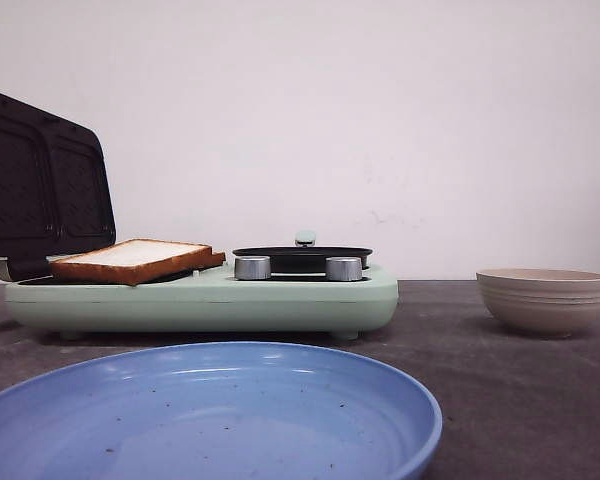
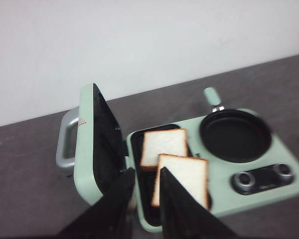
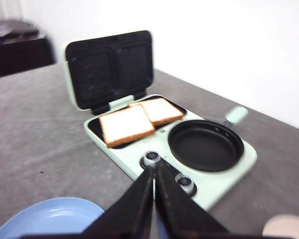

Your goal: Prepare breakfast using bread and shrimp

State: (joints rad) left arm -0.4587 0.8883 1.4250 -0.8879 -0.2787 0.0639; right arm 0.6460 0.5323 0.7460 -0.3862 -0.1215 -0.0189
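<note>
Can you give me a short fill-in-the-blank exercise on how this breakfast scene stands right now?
1. The number of bread slices lying on the open sandwich maker is ____.
2. The round black frying pan on the appliance holds ____.
3. In the front view, the dish nearest the camera is a plate coloured ____.
4. The beige bowl stands on the table to the robot's ____ of the appliance.

Missing words: two; nothing; blue; right.

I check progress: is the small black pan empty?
Empty: the black pan shows only bare dark surface; both bread slices lie on the grill plate.
</note>
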